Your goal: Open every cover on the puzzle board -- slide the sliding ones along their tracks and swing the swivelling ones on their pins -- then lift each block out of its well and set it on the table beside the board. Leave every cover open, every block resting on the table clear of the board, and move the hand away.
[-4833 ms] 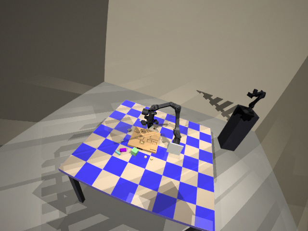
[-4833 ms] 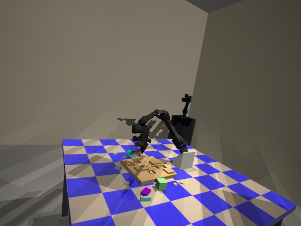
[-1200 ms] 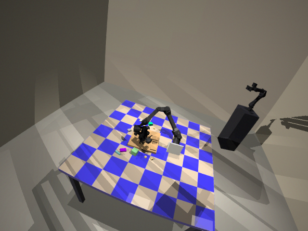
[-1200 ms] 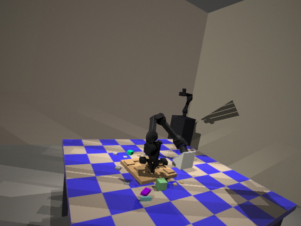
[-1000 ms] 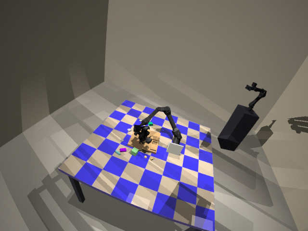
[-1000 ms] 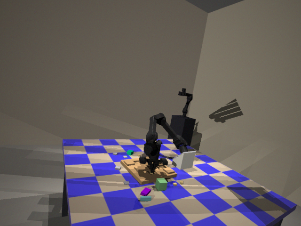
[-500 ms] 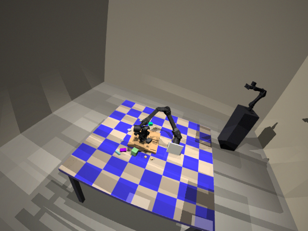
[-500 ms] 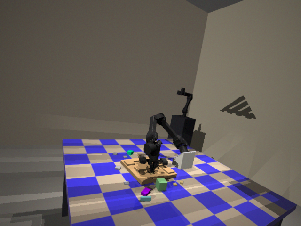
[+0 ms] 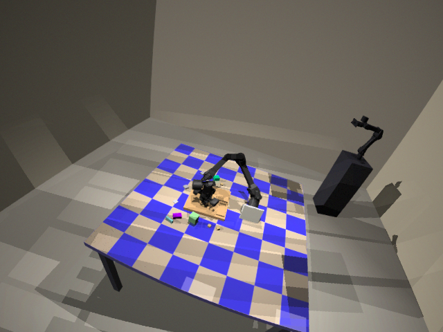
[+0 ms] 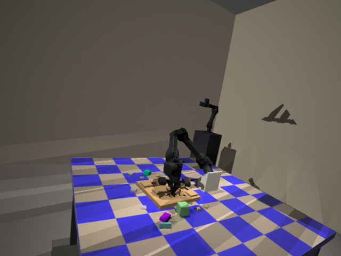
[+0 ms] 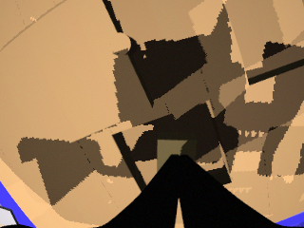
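The wooden puzzle board (image 9: 188, 207) (image 10: 162, 206) (image 11: 57, 90) lies on the table. My gripper (image 9: 206, 204) (image 10: 172, 194) (image 11: 178, 161) is shut and empty, pointing down low over the board. In the wrist view its tips are at a dark, shadowed well, beside an olive block (image 11: 166, 148) that shows in it. A raised wooden cover (image 10: 192, 193) lies near the board's right corner in the exterior view. A green block (image 9: 193, 218) (image 10: 182, 208), a purple block (image 9: 176, 215) (image 10: 165, 217) and a teal bar (image 9: 169, 219) (image 10: 165, 225) lie off the board. The arm and shadows hide how far several covers stand open.
A sea-green block (image 9: 216, 178) (image 10: 147, 172) lies beyond the board. Small tan pieces (image 9: 217, 227) (image 10: 198, 208) and grey pieces (image 9: 185, 186) (image 10: 133, 190) lie around it. A white panel (image 9: 251, 213) (image 10: 212, 182) stands by the arm's base. A second arm stands on a dark pedestal (image 9: 341, 185) (image 10: 206, 145).
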`<state>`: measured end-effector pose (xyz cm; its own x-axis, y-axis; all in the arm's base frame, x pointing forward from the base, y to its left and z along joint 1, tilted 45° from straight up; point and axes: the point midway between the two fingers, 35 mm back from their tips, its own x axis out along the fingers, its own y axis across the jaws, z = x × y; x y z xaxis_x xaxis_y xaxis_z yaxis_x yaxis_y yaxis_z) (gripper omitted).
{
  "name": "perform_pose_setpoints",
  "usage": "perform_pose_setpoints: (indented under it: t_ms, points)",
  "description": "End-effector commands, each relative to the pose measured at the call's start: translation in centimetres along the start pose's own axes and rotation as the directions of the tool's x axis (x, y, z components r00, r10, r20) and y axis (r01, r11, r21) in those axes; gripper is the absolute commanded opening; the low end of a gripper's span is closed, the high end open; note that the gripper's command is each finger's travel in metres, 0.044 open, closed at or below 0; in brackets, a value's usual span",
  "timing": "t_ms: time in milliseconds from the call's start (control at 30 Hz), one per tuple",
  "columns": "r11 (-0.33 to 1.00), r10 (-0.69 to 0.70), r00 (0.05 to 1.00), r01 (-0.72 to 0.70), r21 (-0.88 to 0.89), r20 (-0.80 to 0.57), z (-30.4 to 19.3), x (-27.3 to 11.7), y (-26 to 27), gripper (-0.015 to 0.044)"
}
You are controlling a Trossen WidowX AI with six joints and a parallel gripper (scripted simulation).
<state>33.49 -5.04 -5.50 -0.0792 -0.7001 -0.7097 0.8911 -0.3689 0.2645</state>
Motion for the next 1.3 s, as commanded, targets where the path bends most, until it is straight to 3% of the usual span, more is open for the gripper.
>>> perform_pose_setpoints:
  t_ms: [0,67,267,433,600,1267]
  points:
    - [1.0,0.004,1.0,-0.004,0.004,-0.006,0.1,-0.8,0.1,0.0]
    - [1.0,0.003,1.0,-0.003,0.002,-0.006,0.2,-1.0,0.1,0.0]
    - [1.0,0.0,1.0,0.0,-0.001,-0.004,0.0,-3.1,0.1,0.0144]
    - [1.0,0.002,1.0,-0.002,0.002,-0.008,0.2,-5.9,0.1,0.0144]
    - [1.0,0.002,1.0,-0.002,0.002,-0.008,0.2,-6.0,0.1,0.0144]
    - [1.0,0.003,1.0,-0.003,0.002,-0.007,0.2,-2.5,0.1,0.0144]
